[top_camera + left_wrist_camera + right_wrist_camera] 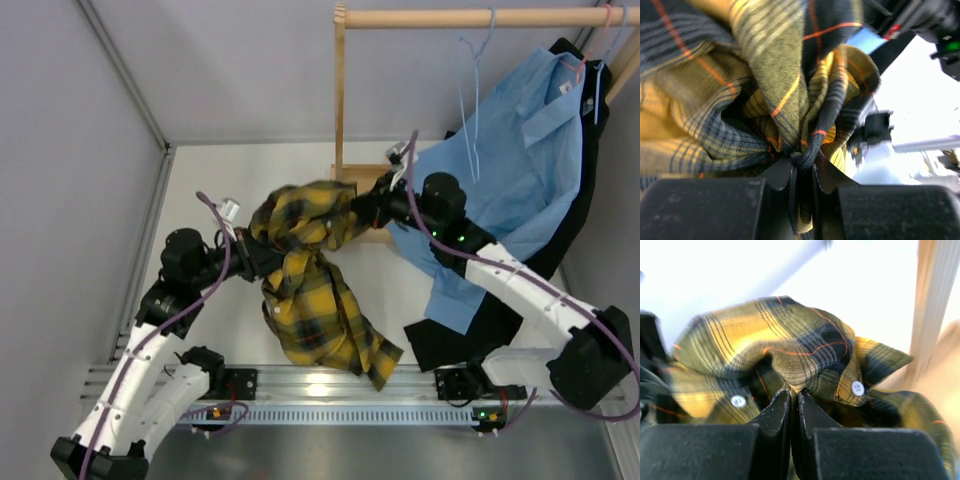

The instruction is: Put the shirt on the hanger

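The shirt [312,300] is hanging bunched between the 2 arms above the white table [200,200]. Its upper part is stretching from one gripper to the other, and its lower part is draping down toward the near metal rail [330,385].

The left gripper [258,258] is gripping the shirt's left side. In the left wrist view its jaws are nearly together, with a twisted fold of plaid cloth running between them.

The right gripper [368,208] is clamping the shirt's right side, jaws almost touching, close to 2 white buttons [857,388].

The hanger [470,100] is hanging from the wooden bar [450,18] at the far right, apart from the shirt. Beside it, a light blue shirt [515,170] is hanging over a black garment [520,300].
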`<state>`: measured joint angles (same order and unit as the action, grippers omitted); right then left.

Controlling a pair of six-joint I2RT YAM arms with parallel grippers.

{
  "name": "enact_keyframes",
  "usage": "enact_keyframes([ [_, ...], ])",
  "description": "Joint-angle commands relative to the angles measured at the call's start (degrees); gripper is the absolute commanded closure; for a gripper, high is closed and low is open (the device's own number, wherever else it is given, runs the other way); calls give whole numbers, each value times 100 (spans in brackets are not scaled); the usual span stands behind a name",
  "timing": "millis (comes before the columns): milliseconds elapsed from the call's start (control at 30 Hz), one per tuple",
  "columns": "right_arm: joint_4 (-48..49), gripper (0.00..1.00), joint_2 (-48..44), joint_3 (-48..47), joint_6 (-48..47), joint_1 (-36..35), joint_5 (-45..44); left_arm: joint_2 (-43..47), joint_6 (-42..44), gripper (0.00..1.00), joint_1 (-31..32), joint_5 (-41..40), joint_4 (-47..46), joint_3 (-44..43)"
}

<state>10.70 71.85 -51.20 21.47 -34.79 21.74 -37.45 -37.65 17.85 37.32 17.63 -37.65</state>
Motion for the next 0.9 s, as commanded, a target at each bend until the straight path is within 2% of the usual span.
enact_keyframes([
  [0,-708,100,-567,-1423,-985,-81,-187,-113,504,88,26,-304,-725,-910],
  [67,-1296,100,-689,-1830,-1206,-90,-74,-43,618,95,78,-305,-918,-885],
  [133,-1962,100,-752,-2347,-1504,-230,-38,97,601,94,306,-401,-1120,-587],
  [167,-2210,100,-795,-2455,-1628,-300,-29,141,592,90,438,-497,-1173,-420],
  [200,-2421,100,-813,-2500,-1846,-536,-55,272,566,70,778,-646,-1183,-27],
  [267,-3096,100,-935,-2352,-2094,-861,-624,440,426,40,1219,-1310,-1218,475],
  [300,-3283,100,-997,-2003,-2356,-1264,-1436,580,364,2,1717,-1550,-1209,948],
  [367,-3364,100,-1138,-1466,-2245,-1600,-1970,721,180,1,2221,-1894,-1122,1294],
  [400,-3286,100,-1165,-871,-1931,-1906,-2180,887,101,2,2650,-2382,-938,1365],
  [433,-3172,100,-1165,-561,-1780,-2118,-2470,976,13,1,2819,-2727,-676,1270],
  [467,-2936,100,-1139,-288,-1674,-2590,-2725,1159,-49,1,3073,-3078,32,1112],
  [500,-2829,100,-1086,150,-1516,-2821,-3249,1231,-67,2,3128,-3813,430,902],
  [567,-2635,100,-929,452,-1322,-3391,-3797,1258,-76,1,3146,-4616,1587,88],
  [633,-2197,100,-901,856,-945,-3552,-4291,1074,-85,2,3146,-5354,2093,-434],
  [767,-1291,100,-1033,1445,-487,-3745,-4397,468,3,2,3146,-5437,2509,-1453],
  [867,-851,100,-946,1560,-521,-3930,-4380,-50,134,2,3146,-5787,2500,-1806],
])
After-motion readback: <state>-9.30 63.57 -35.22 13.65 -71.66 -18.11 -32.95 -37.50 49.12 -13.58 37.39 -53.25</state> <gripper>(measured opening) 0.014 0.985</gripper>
